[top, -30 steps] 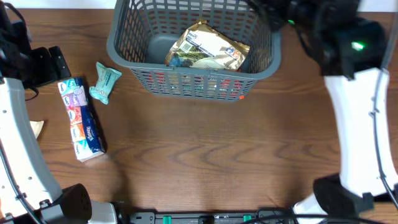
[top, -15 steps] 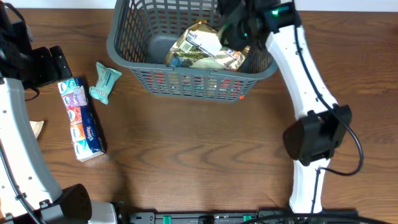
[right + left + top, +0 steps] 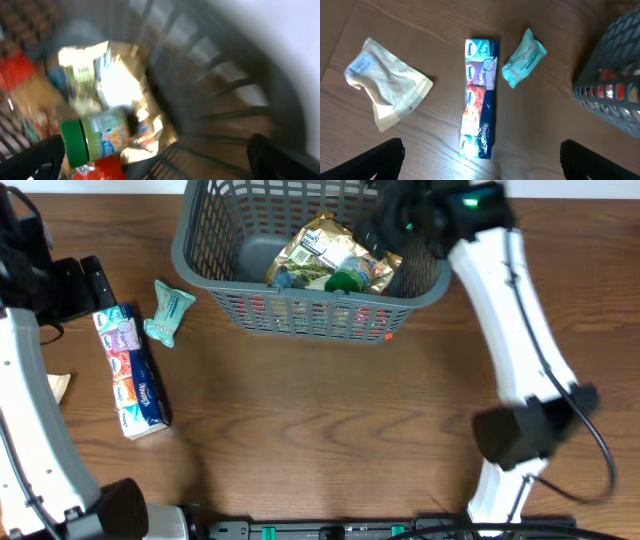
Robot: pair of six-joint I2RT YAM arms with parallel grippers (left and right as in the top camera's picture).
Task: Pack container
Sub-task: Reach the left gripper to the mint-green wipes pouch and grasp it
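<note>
The container (image 3: 308, 317), a dark grey lattice basket, stands at the table's far edge. A gold bag (image 3: 322, 248) lies inside, with a green-lidded jar (image 3: 346, 280) on its side on top of it. My right gripper (image 3: 388, 222) hovers open over the basket's right end. In the right wrist view the jar (image 3: 96, 142) lies loose near the left finger, with nothing between the jaws of that gripper (image 3: 155, 162). My left gripper (image 3: 481, 157) hangs open above the table's left side, over a strip of tissue packs (image 3: 480, 97).
Left of the basket lie the tissue packs (image 3: 130, 370), a teal packet (image 3: 168, 313) and a beige pouch (image 3: 385, 84), the pouch mostly hidden under my left arm in the overhead view. Red packets (image 3: 370, 315) show through the basket's front wall. Bare wood lies in front.
My right arm came in over the basket's right end and its gripper opened. The green-lidded jar now lies on the gold bag. The left arm has stayed still.
</note>
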